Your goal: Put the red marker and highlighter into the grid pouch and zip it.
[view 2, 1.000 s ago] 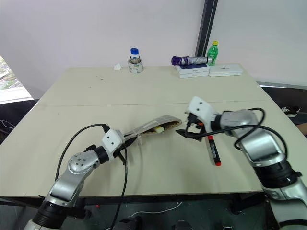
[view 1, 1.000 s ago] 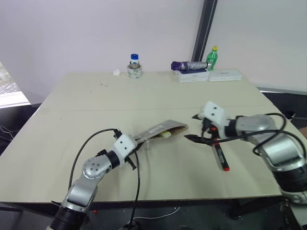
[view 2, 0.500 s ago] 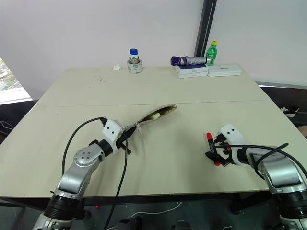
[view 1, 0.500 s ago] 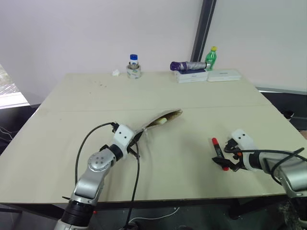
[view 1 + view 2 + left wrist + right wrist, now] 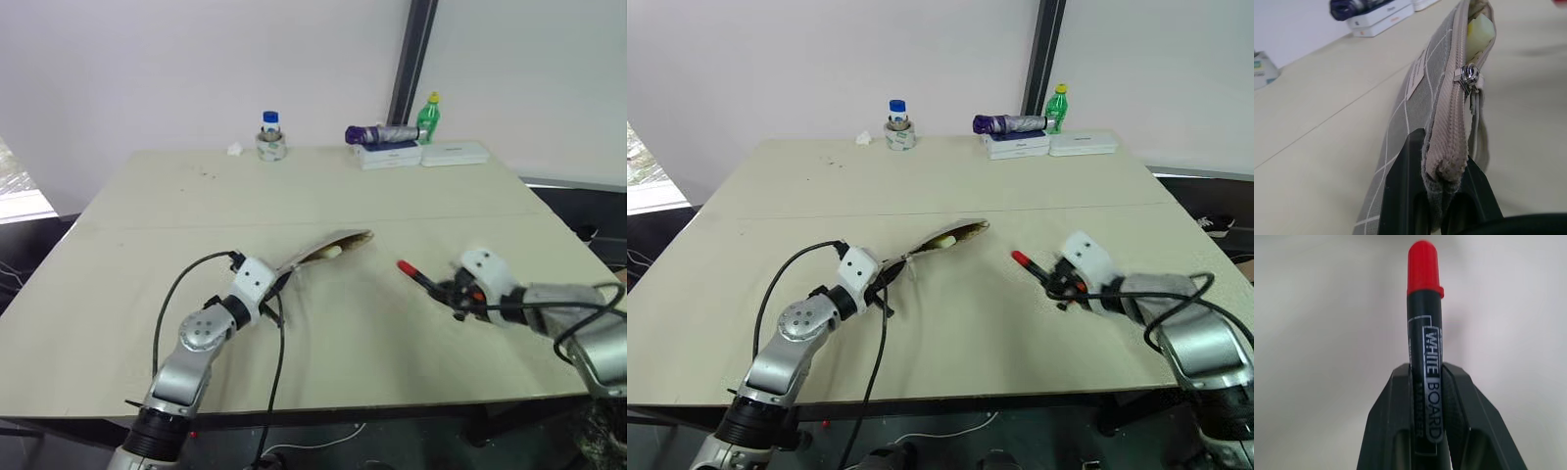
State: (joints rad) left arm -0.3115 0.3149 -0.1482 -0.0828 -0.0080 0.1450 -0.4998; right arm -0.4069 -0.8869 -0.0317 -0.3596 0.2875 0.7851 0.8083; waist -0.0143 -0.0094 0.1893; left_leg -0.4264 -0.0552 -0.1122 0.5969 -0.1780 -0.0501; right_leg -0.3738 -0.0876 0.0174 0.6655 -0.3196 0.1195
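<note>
Where the right gripper (image 5: 1426,396) is seen from its own wrist camera, its two black fingers (image 5: 1388,431) are pinched on the black barrel of the red marker (image 5: 1424,308), which runs straight out ahead of them, red cap foremost; the lettering "WHITE BOARD MARKER" is legible on the barrel there and cannot be read from the head views. From the head views the marker (image 5: 419,278) is off the table (image 5: 392,196), its capped end pointing away from the right gripper (image 5: 458,294) toward the grid pouch (image 5: 323,253).

The left gripper (image 5: 1437,196) is clamped on one end of the grid pouch (image 5: 1420,98), the fabric and the end of the zipper squeezed between its fingers (image 5: 1400,186). The pouch extends ahead of that gripper, lifted and edge-up. The left wrist view shows what the head views do not resolve: white grid lines, a small white label patch, the metal zipper slider (image 5: 1468,78) with its light pull tab hanging, set partway along, and beyond it the open far end of the pouch. The yellow highlighter (image 5: 1480,30) sits inside that opening; from the head views it shows as a pale spot (image 5: 944,240) in the pouch mouth, well ahead of the left gripper (image 5: 884,284).
</note>
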